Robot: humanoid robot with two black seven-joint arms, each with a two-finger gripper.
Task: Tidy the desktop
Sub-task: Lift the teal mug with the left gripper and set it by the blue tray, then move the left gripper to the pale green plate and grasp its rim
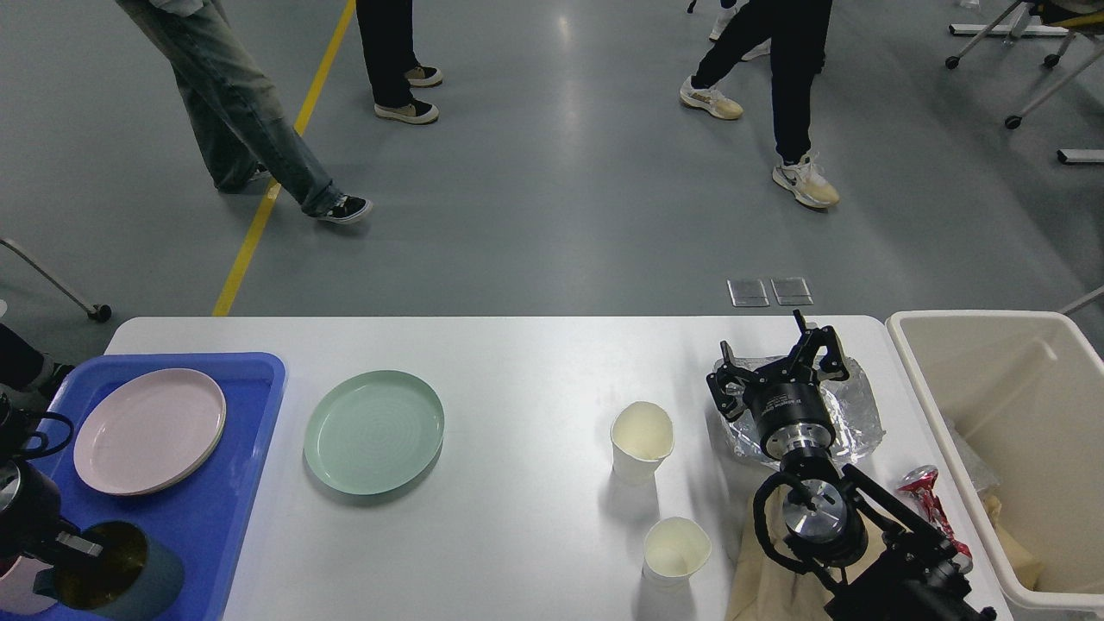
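Note:
The white desktop [517, 362] spans the view. My left gripper [79, 547] is at the lower left, shut on the rim of a dark teal mug [121, 582] that is low over the front of the blue tray [250, 405]. A pink plate [149, 429] lies in the tray. A green plate [373, 431] rests on the desktop just right of the tray. My right gripper [774, 355] stands open above a crumpled foil wrapper [854, 405] at the right. Two paper cups [642, 440] [676, 552] stand left of that arm.
A beige bin [1035, 332] with some rubbish stands off the desktop's right end. A crushed red can [925, 492] and a beige cloth [763, 578] lie under my right arm. A pink cup edge [10, 597] shows at the tray's front left. People walk on the floor behind.

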